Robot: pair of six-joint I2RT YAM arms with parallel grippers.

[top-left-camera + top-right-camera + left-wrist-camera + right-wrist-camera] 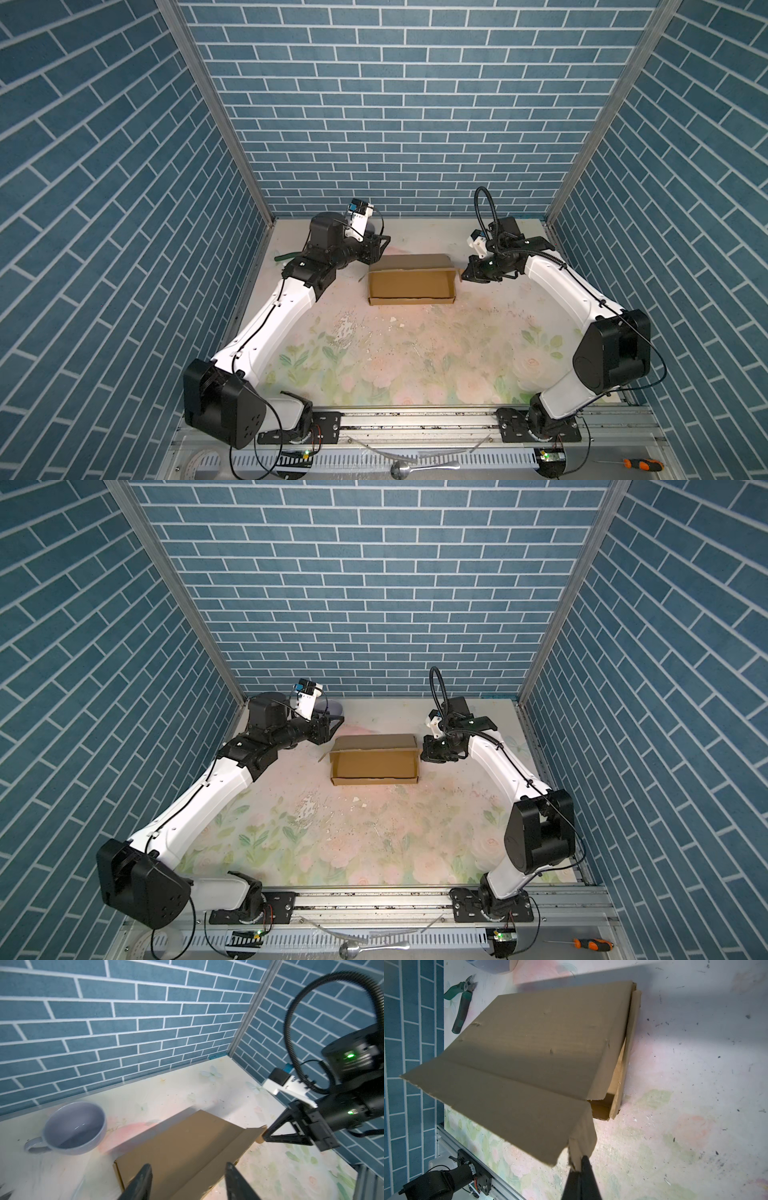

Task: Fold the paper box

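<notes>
My right gripper (582,1159) is pinched shut on a little corner bit of the paper box (529,1043), low in the middle of the right wrist view. My left gripper (188,1167) is spread apart at the bottom of the left wrist view and holds nothing. The box sits mid-picture in both top views, between my two arms. If I tug hard, that thin bit may rip. With one side loose, the lid may flop, or the box may slide toward the cup (74,1128).
</notes>
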